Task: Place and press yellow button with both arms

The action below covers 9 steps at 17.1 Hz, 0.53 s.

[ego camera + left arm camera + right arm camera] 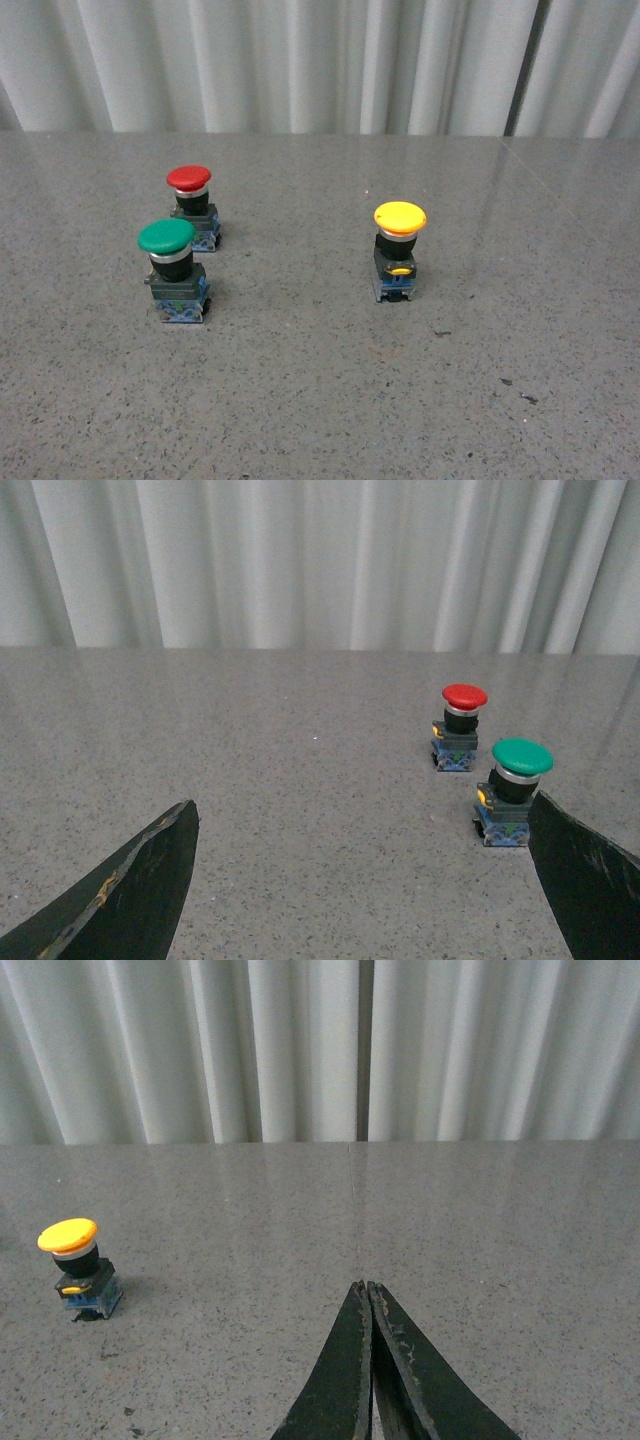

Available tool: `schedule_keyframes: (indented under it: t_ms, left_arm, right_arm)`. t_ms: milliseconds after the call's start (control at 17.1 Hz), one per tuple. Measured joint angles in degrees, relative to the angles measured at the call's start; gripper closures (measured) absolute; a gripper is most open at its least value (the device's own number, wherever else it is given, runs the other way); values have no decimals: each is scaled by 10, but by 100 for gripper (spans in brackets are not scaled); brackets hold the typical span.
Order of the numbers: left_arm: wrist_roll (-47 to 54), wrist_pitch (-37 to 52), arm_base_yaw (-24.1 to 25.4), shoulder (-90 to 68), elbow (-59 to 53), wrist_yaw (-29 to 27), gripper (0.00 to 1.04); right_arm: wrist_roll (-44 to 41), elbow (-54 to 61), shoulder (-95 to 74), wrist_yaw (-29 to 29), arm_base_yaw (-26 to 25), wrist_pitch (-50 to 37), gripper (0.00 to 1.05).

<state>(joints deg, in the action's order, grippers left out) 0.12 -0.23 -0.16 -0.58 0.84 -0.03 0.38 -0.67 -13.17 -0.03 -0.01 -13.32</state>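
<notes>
The yellow button (399, 250) stands upright on the grey table, right of centre in the front view. It also shows in the right wrist view (76, 1267), well apart from my right gripper (366, 1286), which is shut and empty with its jaws pressed together. My left gripper (362, 808) is open and empty, its two black fingers (150, 880) spread wide above bare table. The yellow button does not show in the left wrist view. Neither arm shows in the front view.
A red-capped button (191, 203) and a green-capped button (172, 268) stand close together at the left of the table (320, 400). The green one (513, 790) sits just by my left gripper's finger. A white curtain (300, 60) hangs behind the table.
</notes>
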Motion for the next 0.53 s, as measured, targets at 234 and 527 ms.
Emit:
schedule_keyframes:
  t_ms: [234,527]
  left_arm:
    - [0,0,0,0,0,0,7]
    - [0,0,0,0,0,0,7]
  right_arm:
    - [0,-1,70,0,0,92,103]
    - [0,-1,129,0,0,135,103]
